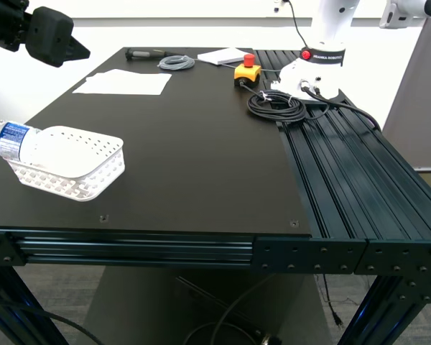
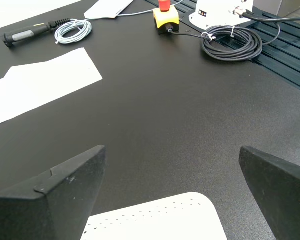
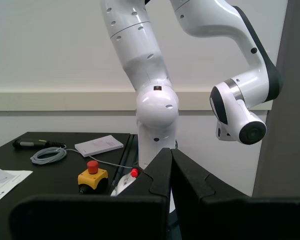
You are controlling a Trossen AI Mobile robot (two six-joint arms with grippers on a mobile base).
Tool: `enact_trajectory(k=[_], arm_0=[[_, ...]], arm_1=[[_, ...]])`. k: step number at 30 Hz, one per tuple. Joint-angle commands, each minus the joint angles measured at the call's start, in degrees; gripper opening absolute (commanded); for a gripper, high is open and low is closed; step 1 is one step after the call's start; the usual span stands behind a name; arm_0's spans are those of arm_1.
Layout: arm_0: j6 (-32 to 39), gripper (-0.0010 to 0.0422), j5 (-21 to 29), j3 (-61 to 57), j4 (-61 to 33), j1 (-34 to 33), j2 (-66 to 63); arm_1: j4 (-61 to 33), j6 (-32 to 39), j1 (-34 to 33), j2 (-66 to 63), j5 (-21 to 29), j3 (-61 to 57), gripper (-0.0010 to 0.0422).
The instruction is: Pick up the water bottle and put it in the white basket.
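Nearest you in the exterior view, the white basket point(image 1: 75, 171) sits flat on the black table point(image 1: 201, 165) toward that view's left. The water bottle point(image 1: 11, 140) lies on its side across the basket's rim, its label band and clear ribbed body sticking out past the basket toward the exterior view's left edge; you cannot see its cap. In the first wrist view a rounded corner of the basket point(image 2: 155, 220) shows just below my first gripper point(image 2: 172, 192), whose jaws stand wide apart with nothing between them. That gripper point(image 1: 54, 36) hangs above the table at the exterior view's upper left, well clear of basket and bottle. My second gripper point(image 3: 171, 175) has its fingers pressed together, empty, and faces the white robot arm point(image 3: 155, 100) mounted at the table's far side. Further out you see white paper sheets point(image 1: 123, 83), a grey coiled cable point(image 1: 176, 62) beside a black-handled tool point(image 1: 145, 53), a yellow box with a red button point(image 1: 248, 70), and a black coiled cable point(image 1: 276, 104) near the white arm's base.
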Motion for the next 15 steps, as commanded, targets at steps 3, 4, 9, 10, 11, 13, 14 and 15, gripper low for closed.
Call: enact_trajectory(k=[3,4,9,10,11,13,14,15], arm_0=[[0.02,0.0001,-0.02,0.09,0.17,0.04,-0.02],[0.02,0.0001,0.00,0.09,0.17,0.04,-0.02],[0.00,0.0001,0.00,0.09,0.17,0.04,-0.02],[0.02,0.0001,0.00,0.09,0.17,0.04,-0.02],[0.02,0.0001,-0.02,0.09,0.17,0.04,-0.02],[0.02,0.0001,0.00,0.09,0.17,0.04,-0.02],[0.02,0.0001,-0.02,0.09,0.17,0.04,-0.02],[0.02,0.0001,-0.02,0.09,0.17,0.04,-0.02]], arm_1=[[0.07,0.26,0.00,-0.02,0.04,0.07,0.0382],[0.07,0.26,0.02,-0.02,0.04,0.07,0.0383],[0.07,0.26,0.00,-0.02,0.04,0.07,0.0382],[0.07,0.26,0.00,-0.02,0.04,0.07,0.0382],[0.07,0.26,0.02,-0.02,0.04,0.07,0.0382],[0.07,0.26,0.00,-0.02,0.04,0.07,0.0382],[0.07,0.26,0.00,-0.02,0.04,0.07,0.0382],[0.07,0.26,0.00,-0.02,0.04,0.07,0.0382]])
